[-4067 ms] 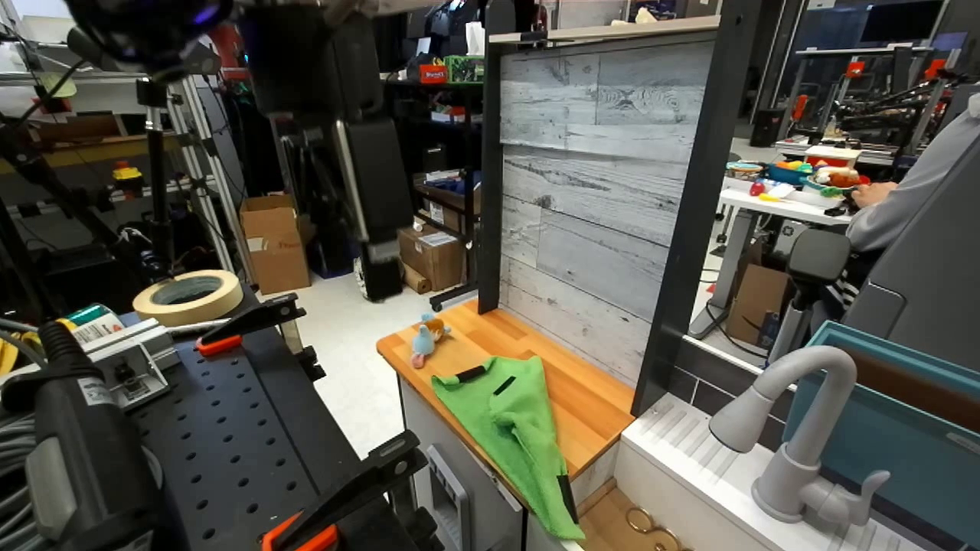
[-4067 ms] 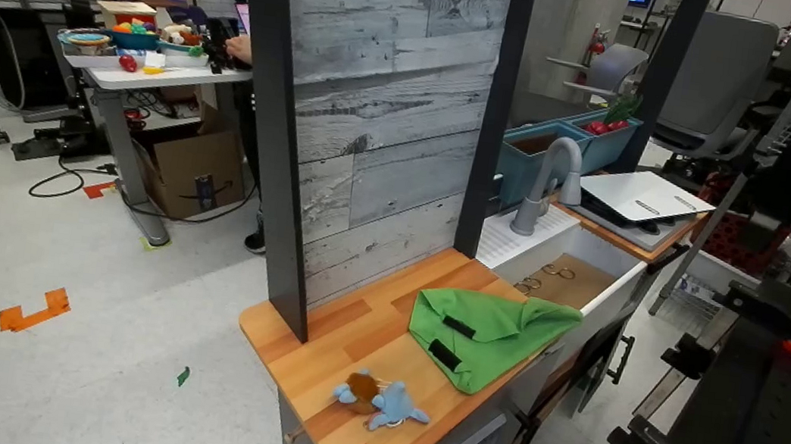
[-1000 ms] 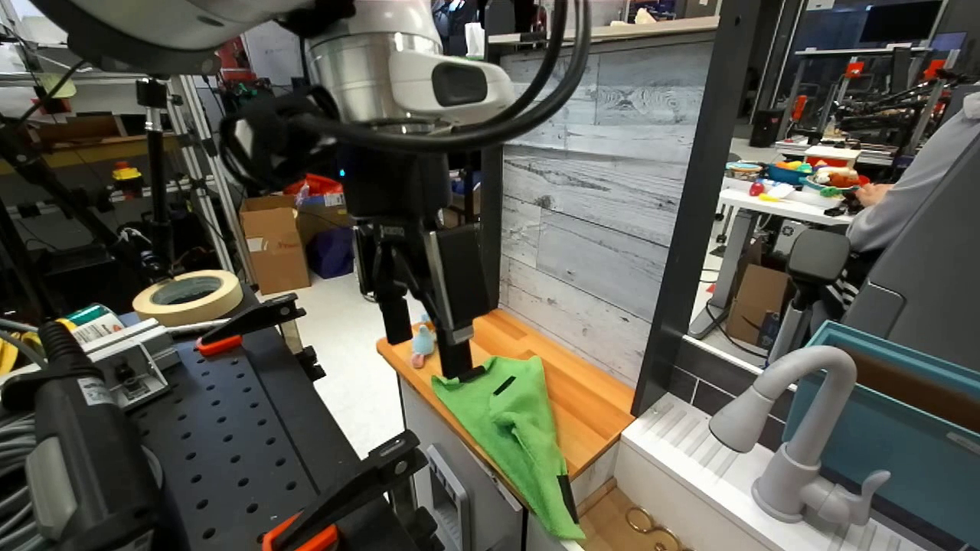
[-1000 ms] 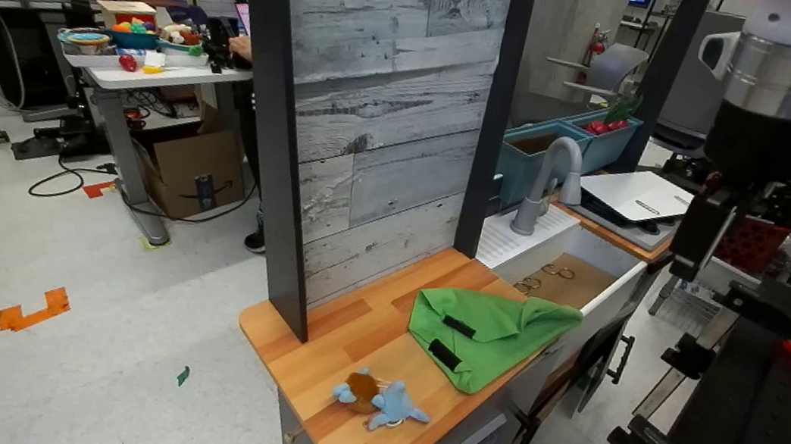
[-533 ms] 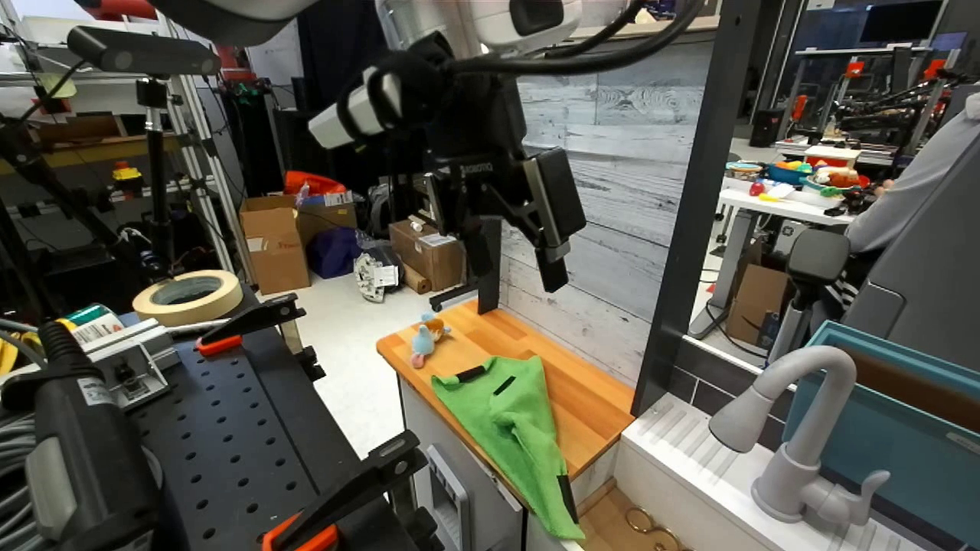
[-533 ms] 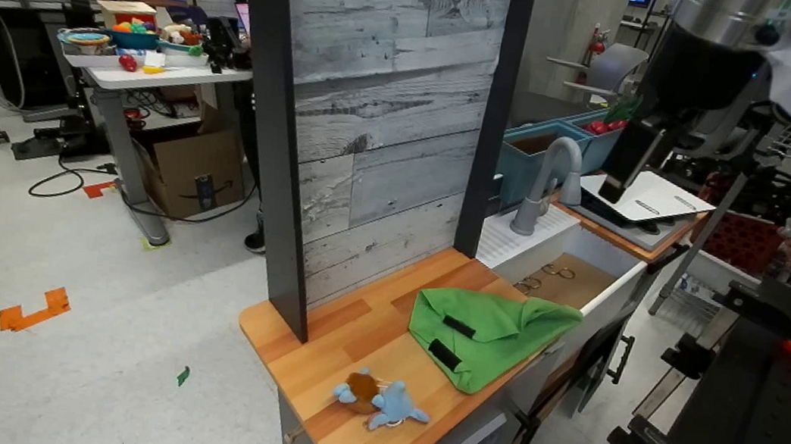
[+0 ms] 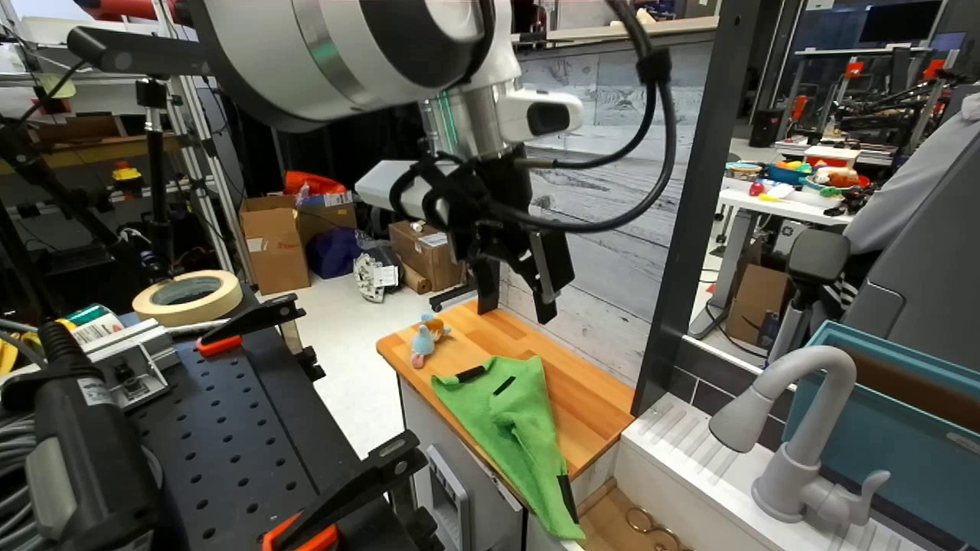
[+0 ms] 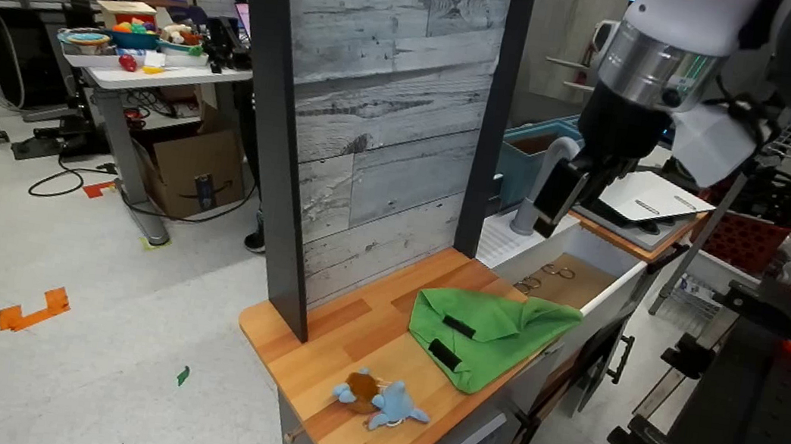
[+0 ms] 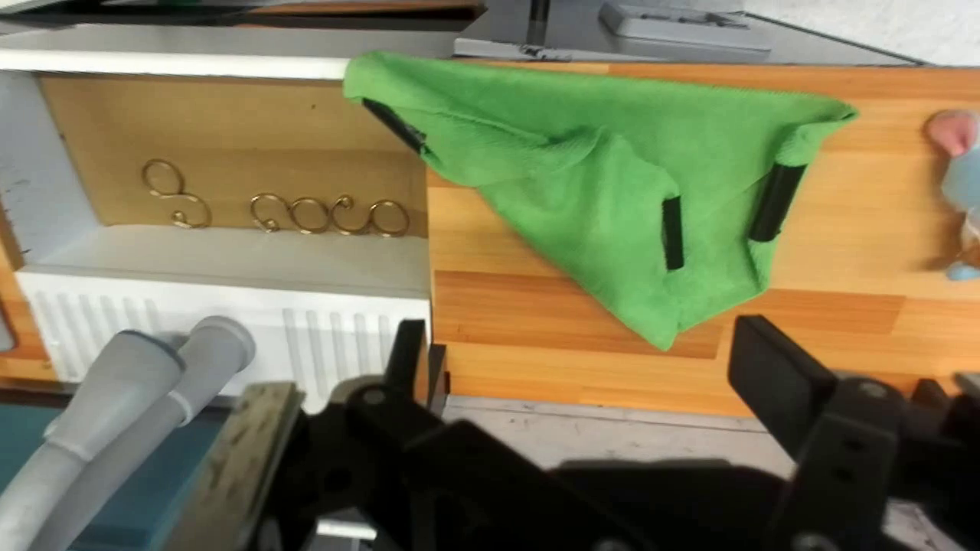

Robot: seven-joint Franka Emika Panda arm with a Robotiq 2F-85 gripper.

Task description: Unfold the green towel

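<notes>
Over the orange-brown wooden worktop point(image 7: 593, 405), black fingers point(image 9: 775, 375) lower than half a second ago in both exterior views. Lime-green cloth towel point(image 9: 612, 184) lies unmoved, below and clear of them, one end across a rim of the white sink point(image 9: 191, 65). Fingers spread wide, gripping nothing.

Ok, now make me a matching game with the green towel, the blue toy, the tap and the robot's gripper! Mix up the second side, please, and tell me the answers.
Things:
1. green towel
2. blue toy
3. tap
4. gripper

Clues:
A. grey and bent over
B. open, holding nothing
C. partly folded over
D. on the wooden top, apart from the towel

Right pairs: 1-C, 2-D, 3-A, 4-B
</notes>
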